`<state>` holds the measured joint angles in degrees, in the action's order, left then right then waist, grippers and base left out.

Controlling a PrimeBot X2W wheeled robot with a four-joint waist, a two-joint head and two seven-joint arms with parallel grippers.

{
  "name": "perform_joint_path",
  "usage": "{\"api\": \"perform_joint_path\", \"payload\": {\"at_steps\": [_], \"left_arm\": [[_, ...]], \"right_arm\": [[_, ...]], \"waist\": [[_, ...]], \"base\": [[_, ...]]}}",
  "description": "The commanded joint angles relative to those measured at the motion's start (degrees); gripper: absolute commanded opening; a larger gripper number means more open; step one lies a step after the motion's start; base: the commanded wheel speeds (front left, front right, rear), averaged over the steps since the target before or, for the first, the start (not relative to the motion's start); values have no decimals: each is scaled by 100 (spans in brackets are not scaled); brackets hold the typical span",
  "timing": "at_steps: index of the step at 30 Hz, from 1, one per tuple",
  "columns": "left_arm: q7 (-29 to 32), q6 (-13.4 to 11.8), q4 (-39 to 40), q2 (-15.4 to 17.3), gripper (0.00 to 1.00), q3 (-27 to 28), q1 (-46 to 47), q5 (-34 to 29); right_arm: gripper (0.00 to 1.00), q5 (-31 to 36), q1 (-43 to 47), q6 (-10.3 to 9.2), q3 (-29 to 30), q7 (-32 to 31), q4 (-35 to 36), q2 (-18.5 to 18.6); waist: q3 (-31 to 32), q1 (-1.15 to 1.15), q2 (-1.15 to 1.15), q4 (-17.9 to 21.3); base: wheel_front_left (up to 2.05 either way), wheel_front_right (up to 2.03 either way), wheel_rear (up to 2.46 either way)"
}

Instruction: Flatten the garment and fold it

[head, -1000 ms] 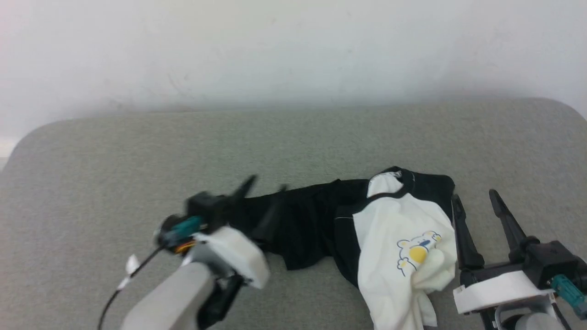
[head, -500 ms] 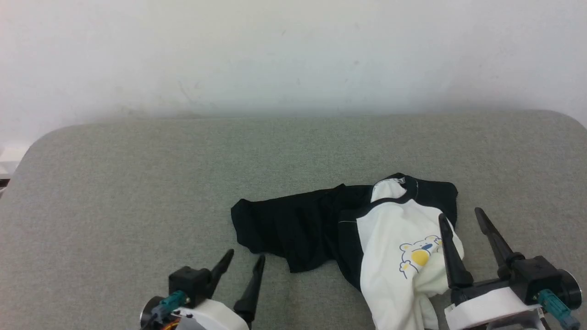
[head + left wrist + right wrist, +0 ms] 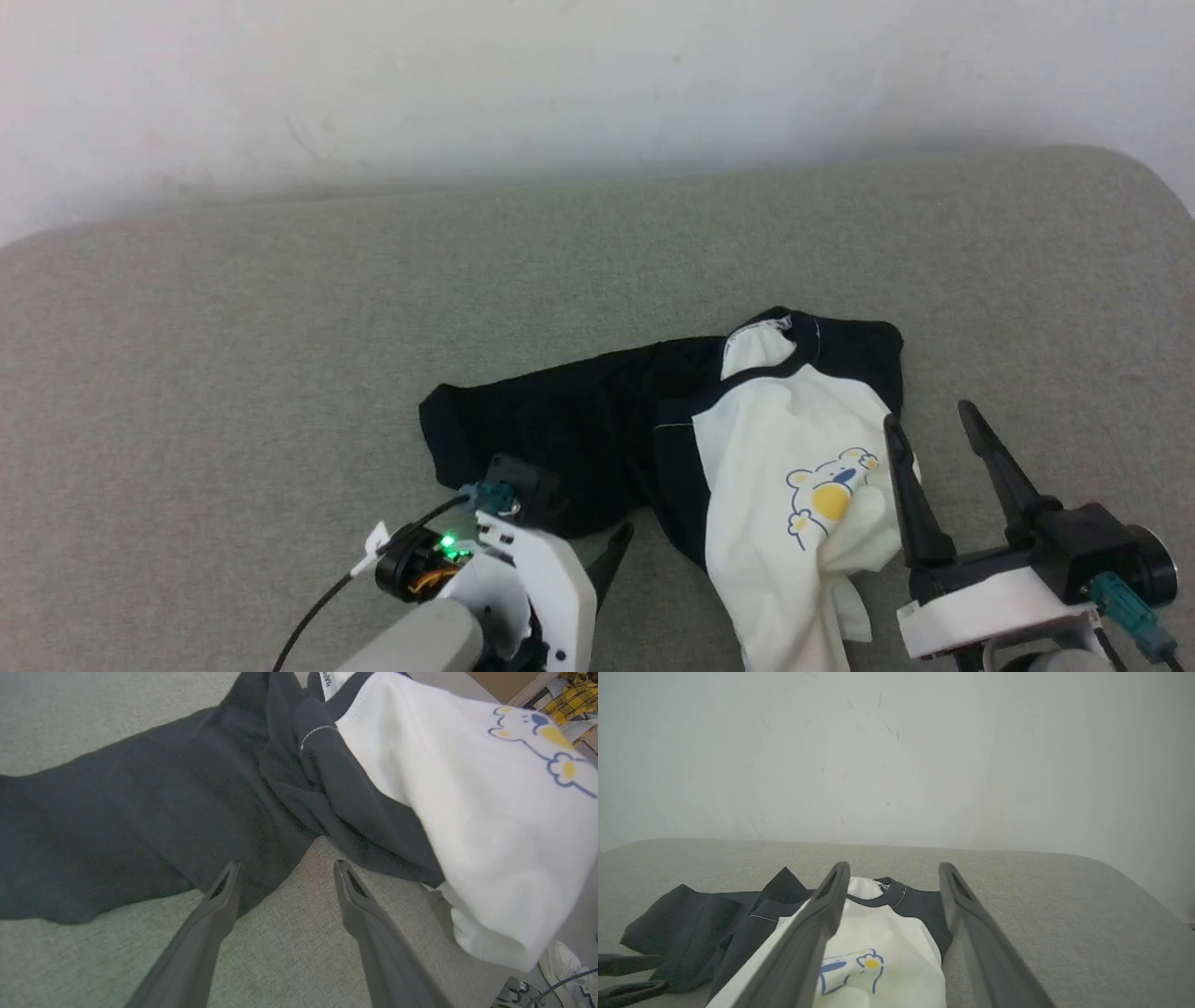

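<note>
The garment lies crumpled on the grey surface (image 3: 280,327). Its black sleeve (image 3: 551,420) is spread to the left, and its cream body (image 3: 775,448) with the blue-and-yellow cartoon print (image 3: 826,495) is bunched on the right, near the front edge. My left gripper (image 3: 597,534) is open at the sleeve's near edge. In the left wrist view one fingertip (image 3: 232,870) lies over the black cloth (image 3: 140,802) and the other over bare surface, with nothing held. My right gripper (image 3: 929,415) stands open just right of the cream body; the collar (image 3: 889,896) shows between its fingers.
A white wall (image 3: 560,93) rises behind the padded surface, whose far right corner (image 3: 1144,182) is rounded. In the left wrist view a pale shoe (image 3: 565,961) and a cable are on the floor below the front edge, with yellow plaid cloth (image 3: 577,693) beyond.
My left gripper pulled back off the sleeve toward the near edge, then came forward to the sleeve's near hem. The head view shifted. The right gripper stayed open beside the body.
</note>
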<state>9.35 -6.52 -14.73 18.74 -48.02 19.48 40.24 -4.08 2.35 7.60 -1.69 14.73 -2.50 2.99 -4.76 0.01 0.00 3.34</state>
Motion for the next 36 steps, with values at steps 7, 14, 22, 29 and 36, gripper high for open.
{"api": "perform_joint_path", "payload": {"at_steps": [7, 14, 22, 29, 36], "left_arm": [[383, -215, -846, 6, 100, -295, 661, -544], [145, -58, -1081, -30, 0, -180, 623, -344], [-1696, -514, -322, 252, 0, 853, 234, -130], [-1942, -1185, 155, 896, 0, 1544, -553, 111], [-1544, -1239, 53, 964, 100, 1345, -1091, 278]], "right_arm": [[100, -24, -214, -11, -47, 27, 84, -12], [100, -31, -211, -11, 22, 27, 39, -12], [100, 58, -75, -11, 91, 27, -137, -12], [100, 151, 57, -11, 128, 27, -376, -12], [100, 202, 47, -11, 112, 27, -752, -12]], "waist": [[-476, -1, 0, 304], [-473, -1, 0, 195], [19, -1, 0, -265], [286, -1, 0, -688], [295, -1, 0, -989]], "base": [[0, 0, 0], [0, 0, 0], [0, 0, 0], [0, 0, 0], [0, 0, 0]]}}
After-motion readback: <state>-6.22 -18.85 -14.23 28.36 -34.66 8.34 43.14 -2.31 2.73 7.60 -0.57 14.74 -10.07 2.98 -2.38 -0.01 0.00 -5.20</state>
